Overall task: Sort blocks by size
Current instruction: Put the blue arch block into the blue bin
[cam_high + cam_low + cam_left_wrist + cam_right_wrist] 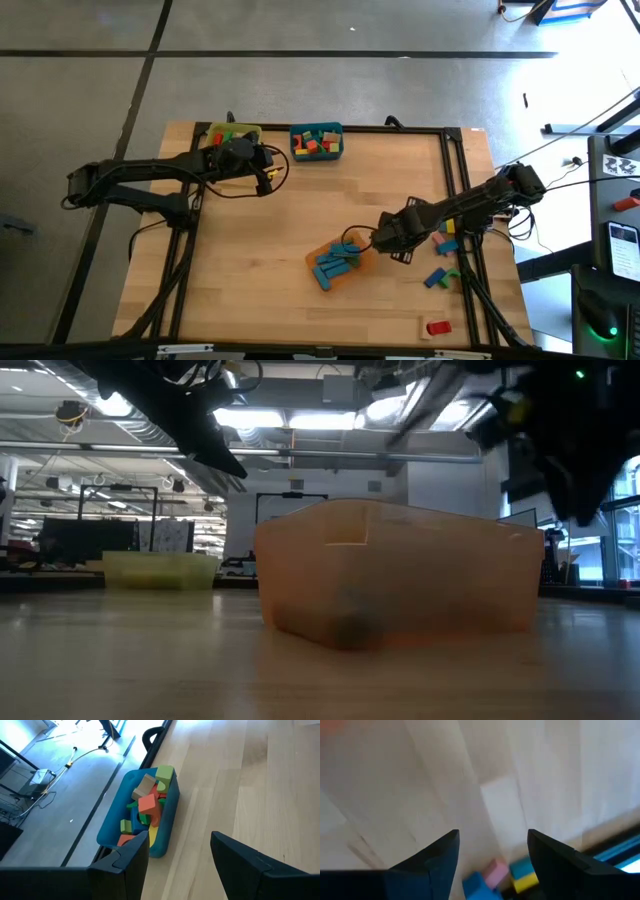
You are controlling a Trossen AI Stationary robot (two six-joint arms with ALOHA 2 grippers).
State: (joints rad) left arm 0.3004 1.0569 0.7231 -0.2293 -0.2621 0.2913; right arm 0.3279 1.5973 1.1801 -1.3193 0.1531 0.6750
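Desk: wooden desk (pixel 270 230), orange bin (pixel 345 258) central.
Blocks: blocks (pixel 440 262) beside bin; light, stiff; pinch flat sides.
Right gripper (pixel 378 240): right of bin, jaws open, empty.
Left gripper (pixel 268 170): far from bin, jaws open.

- Mixed red, green, orange blocks (pixel 316 141) are heaped in the teal bin (pixel 335 152).
- Long blue blocks (pixel 335 264) are piled well nearer than that bin.
- A red block (pixel 437 327) lies apart, nearest the table's front edge.
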